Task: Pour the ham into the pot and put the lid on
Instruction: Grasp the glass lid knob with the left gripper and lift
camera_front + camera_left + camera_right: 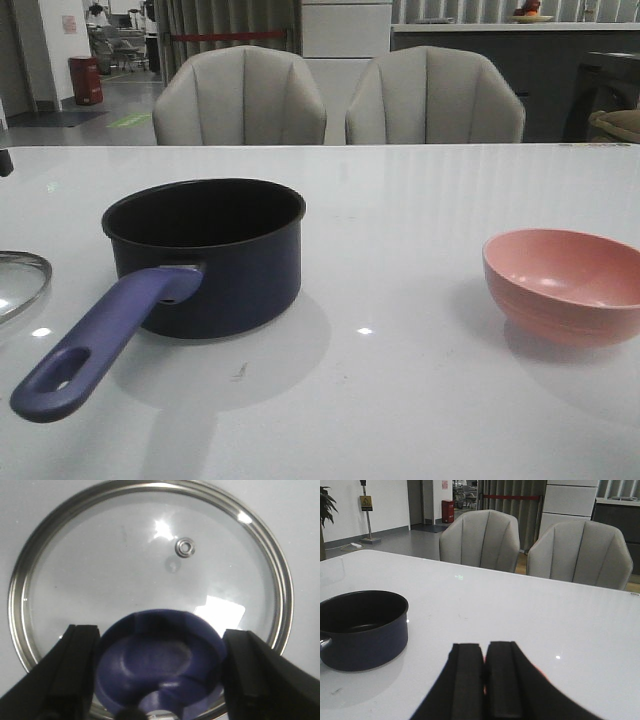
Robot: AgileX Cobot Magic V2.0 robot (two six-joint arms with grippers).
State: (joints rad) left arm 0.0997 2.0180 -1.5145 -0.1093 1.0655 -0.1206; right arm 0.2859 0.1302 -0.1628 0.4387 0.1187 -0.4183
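Note:
The dark navy pot (pixel 205 255) stands left of the table's middle, its purple-blue handle (pixel 105 340) pointing toward me; it also shows in the right wrist view (pixel 362 630). I see no ham in any view. The glass lid (pixel 150 560) lies flat at the far left, only its rim showing in the front view (pixel 22 283). My left gripper (pixel 161 667) stands over the lid with a finger pressed on each side of the purple-blue knob (pixel 160 660). My right gripper (pixel 485 680) is shut low over the table. Pink slivers of the bowl (pixel 541 672) show behind it.
The pink bowl (pixel 570 285) sits at the right, cut by the frame edge, with no contents visible from this angle. Two grey chairs (pixel 240 100) stand behind the table's far edge. Only a small black bit of my left gripper shows at the left edge of the front view.

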